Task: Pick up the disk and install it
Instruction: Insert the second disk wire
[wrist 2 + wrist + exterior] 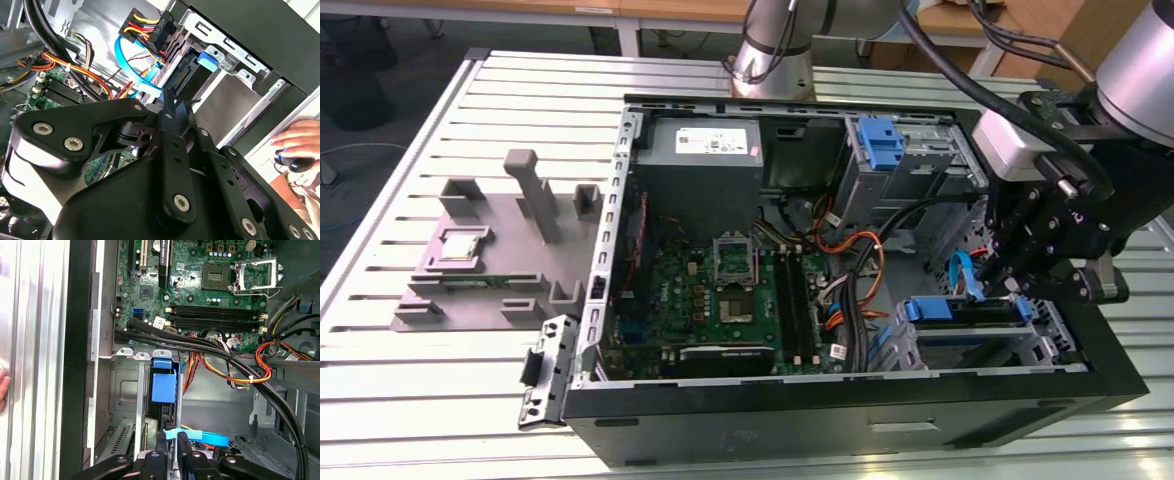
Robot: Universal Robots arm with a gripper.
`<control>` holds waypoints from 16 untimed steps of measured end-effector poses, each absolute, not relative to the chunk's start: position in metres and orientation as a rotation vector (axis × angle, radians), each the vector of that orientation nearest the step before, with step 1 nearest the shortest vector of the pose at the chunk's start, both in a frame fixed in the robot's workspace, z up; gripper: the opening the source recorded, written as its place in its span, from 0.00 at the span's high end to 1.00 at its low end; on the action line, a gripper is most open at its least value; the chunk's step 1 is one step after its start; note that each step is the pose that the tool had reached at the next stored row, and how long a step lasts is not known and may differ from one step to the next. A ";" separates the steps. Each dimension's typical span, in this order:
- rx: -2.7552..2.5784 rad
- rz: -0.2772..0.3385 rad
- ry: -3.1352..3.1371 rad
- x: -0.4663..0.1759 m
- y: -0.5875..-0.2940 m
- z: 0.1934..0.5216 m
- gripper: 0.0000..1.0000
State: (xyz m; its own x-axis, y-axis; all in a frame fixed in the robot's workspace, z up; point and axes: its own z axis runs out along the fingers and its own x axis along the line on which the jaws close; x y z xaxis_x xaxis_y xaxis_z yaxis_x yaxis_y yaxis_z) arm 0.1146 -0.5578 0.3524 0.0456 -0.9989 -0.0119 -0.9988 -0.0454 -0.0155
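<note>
The disk [966, 311] sits in the drive cage at the near right corner of the open computer case [854, 415], its bright blue bracket [164, 387] facing up out of the slot. In the second wrist view the blue tab of the disk [207, 60] shows beside the cage's metal rails. My gripper [1003, 278] hangs just above the disk's outer end, next to a light blue data cable [197, 436]. The fingertips [167, 106] stand slightly apart, and I see nothing held between them. My gripper [177, 446] is in line with the slot's thin metal wall.
A green motherboard [734, 290] fills the case floor, with bundled orange, yellow and black cables [240, 365] beside the cage. A second blue bracket [881, 140] sits at the far right bay. A grey fixture holding a square chip [464, 247] lies outside. A hand [296, 145] rests nearby.
</note>
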 end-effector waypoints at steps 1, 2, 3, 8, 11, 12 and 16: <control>-2.257 -0.003 2.157 0.115 -0.558 0.352 0.77; -2.257 -0.003 2.157 0.115 -0.558 0.352 0.77; -2.258 -0.004 2.157 0.115 -0.558 0.353 0.77; -2.258 -0.003 2.157 0.115 -0.558 0.360 0.77; -2.258 -0.002 2.157 0.115 -0.558 0.361 0.77; -2.258 -0.002 2.157 0.115 -0.558 0.361 0.77; -2.253 -0.001 2.162 0.116 -0.557 0.361 0.77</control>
State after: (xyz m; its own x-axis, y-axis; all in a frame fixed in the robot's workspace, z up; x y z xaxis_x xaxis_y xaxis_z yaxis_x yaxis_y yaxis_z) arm 0.1165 -0.5569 0.3607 0.0413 -0.9991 -0.0129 -0.9990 -0.0411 -0.0148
